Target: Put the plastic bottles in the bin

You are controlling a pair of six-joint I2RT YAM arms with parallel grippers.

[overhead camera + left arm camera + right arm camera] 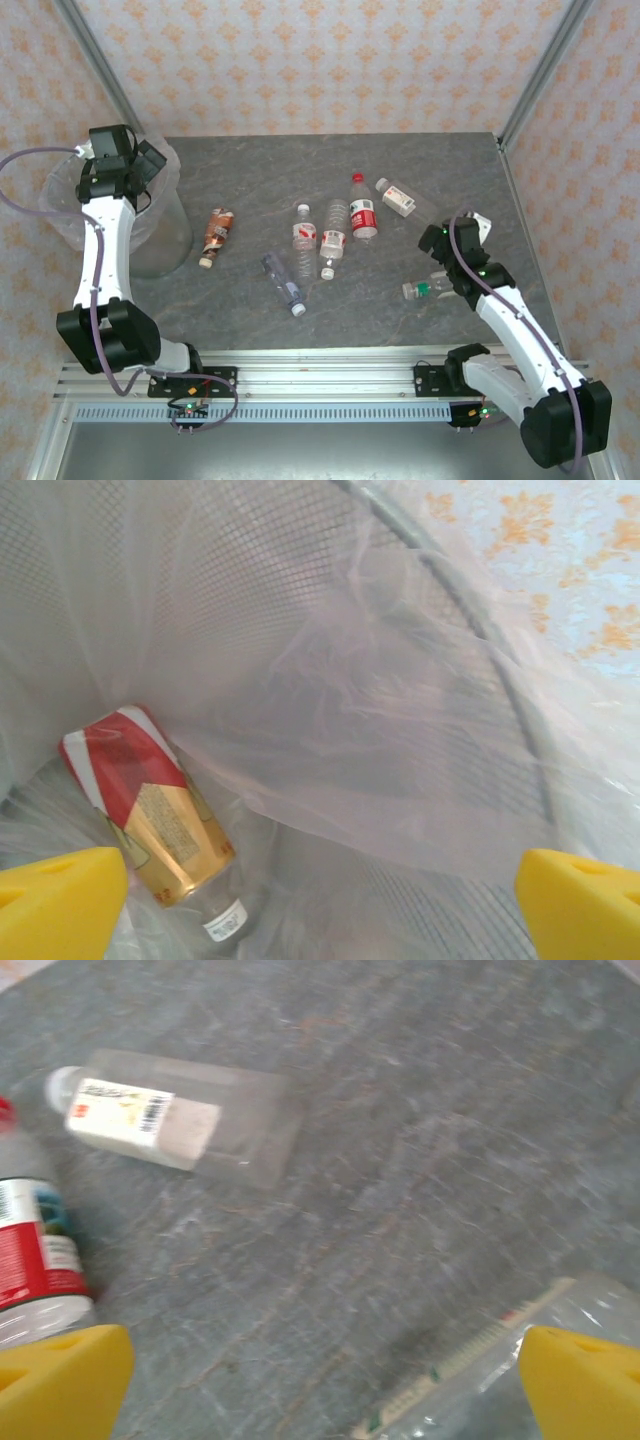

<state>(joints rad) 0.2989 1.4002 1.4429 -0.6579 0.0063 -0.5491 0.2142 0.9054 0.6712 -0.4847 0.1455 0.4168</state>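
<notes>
Nearest the lens, in the lower corners of the left wrist view, the yellow fingertips (55, 900) of the left end effector (320, 910) are spread wide, with nothing between them. At lower left a red-and-gold bottle (150, 815) lies inside the bag-lined bin (250, 570), so that drop is judged done. The right end effector (320, 1390) is also held spread above the worktop (400, 1160), seemingly readied for the green-labelled bottle (425, 290) beside it. Other bottles (333, 235) lie scattered mid-frame in the overhead view.
</notes>
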